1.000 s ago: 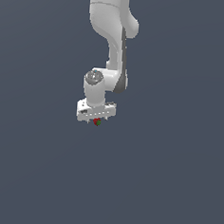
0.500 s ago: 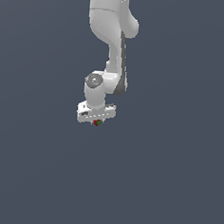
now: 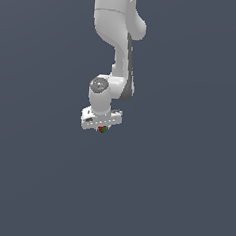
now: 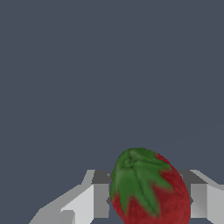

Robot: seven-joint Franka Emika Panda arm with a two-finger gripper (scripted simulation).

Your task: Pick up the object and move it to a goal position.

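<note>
The object is a small red strawberry-like blob with a green leafy patch point(image 4: 148, 188). It sits between my gripper's two grey fingers point(image 4: 101, 194), which press on its sides. In the exterior view the object point(image 3: 102, 130) shows as a tiny red and green dot just under the white gripper point(image 3: 102, 128), in the middle of the view. The gripper is shut on it. The fingertips are mostly hidden by the hand in the exterior view.
The white arm point(image 3: 118, 50) comes down from the top of the exterior view. A plain dark grey-blue surface point(image 3: 175, 184) fills the view all around. No other objects show.
The arm and gripper have shifted slightly, if at all, with the object still held between the fingers.
</note>
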